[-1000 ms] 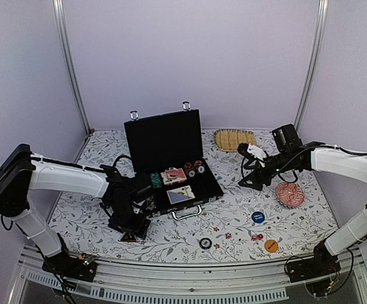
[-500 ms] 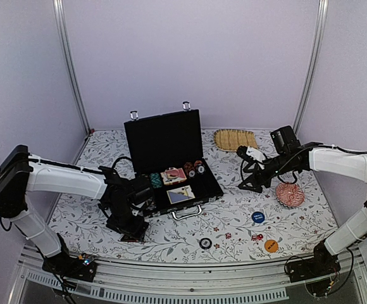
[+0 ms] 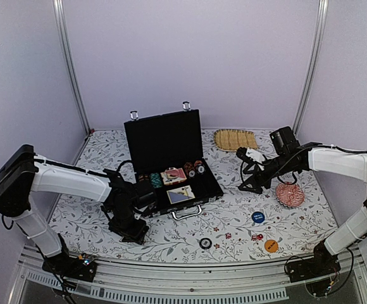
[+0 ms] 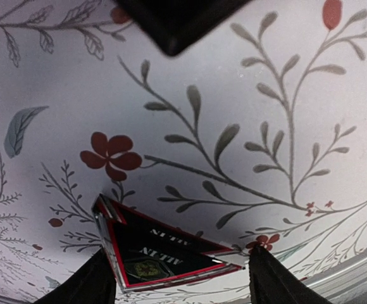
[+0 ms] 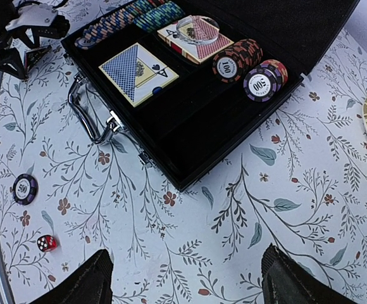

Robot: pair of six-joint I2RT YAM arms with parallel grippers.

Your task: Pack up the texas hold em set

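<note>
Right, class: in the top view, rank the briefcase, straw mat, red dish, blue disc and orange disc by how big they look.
1. briefcase
2. straw mat, only slightly ahead of the next
3. red dish
4. blue disc and orange disc: alike, not ranked

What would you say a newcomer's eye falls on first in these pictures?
The open black briefcase at the table's middle, lid upright, cards and chip stacks inside. Next, the left gripper, open, low over a black-and-red triangular marker at the near left, and the right gripper, open, hanging right of the case beside the red patterned dish.
</note>
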